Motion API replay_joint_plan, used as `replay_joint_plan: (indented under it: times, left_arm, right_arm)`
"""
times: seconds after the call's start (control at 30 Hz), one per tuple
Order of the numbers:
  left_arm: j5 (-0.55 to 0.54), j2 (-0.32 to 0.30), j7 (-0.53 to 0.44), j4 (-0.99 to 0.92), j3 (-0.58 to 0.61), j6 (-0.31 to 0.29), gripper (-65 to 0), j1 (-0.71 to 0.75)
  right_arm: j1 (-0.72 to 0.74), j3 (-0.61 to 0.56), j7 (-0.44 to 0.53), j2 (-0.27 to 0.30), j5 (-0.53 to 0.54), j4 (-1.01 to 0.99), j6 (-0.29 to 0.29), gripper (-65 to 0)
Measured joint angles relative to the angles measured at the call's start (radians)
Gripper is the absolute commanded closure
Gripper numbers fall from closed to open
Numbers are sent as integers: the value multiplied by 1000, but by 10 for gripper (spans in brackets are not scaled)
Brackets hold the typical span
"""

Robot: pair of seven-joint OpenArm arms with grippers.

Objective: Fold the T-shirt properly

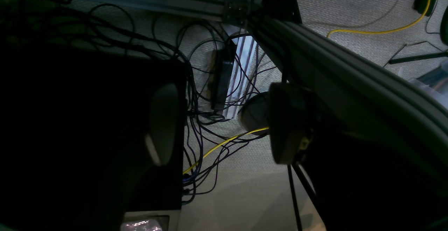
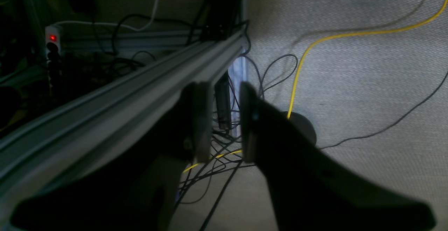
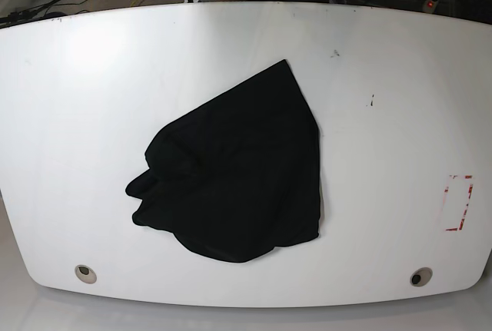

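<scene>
The T-shirt [image 3: 238, 177] lies as a rumpled black heap in the middle of the white table [image 3: 384, 62], one pointed corner reaching toward the far edge and bunched folds on its left side. Both arms appear in the base view. Both wrist cameras look down at the floor beside the table's frame, away from the shirt. My left gripper [image 1: 224, 124] is open, with a wide gap and only cables showing behind it. A narrower gap separates the fingers of my right gripper [image 2: 224, 122], which is open and holds nothing.
A red rectangle outline [image 3: 459, 203] marks the table's right side, and two round holes [image 3: 86, 273] [image 3: 420, 276] sit near its front edge. Aluminium frame rails [image 2: 122, 91], a tangle of dark cables [image 1: 206, 143], a yellow cable [image 2: 350, 35] and a power strip [image 2: 52, 45] fill the floor area.
</scene>
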Motion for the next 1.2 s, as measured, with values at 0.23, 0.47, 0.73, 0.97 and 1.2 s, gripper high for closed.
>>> replay_joint_plan:
  times: [0.23,0.47,0.73,0.97,1.2]
  left_arm:
    - [0,-2,-5,19,2,3,-371,0]
    - [0,-9,-5,54,-11,2,-376,28]
    - [0,-9,-59,52,-11,0,-376,20]
    - [0,-11,-69,48,-11,0,-376,22]
    - [0,-12,-72,51,-11,0,-376,25]
  right_arm:
    - [-8,3,-11,5,0,3,-8,-131]
    - [-8,0,-5,8,-12,-3,-41,-130]
    - [0,0,2,16,-11,-3,-48,-130]
    - [-3,0,0,14,-12,-4,-48,-130]
    - [-5,-1,1,14,-12,-1,-48,-124]
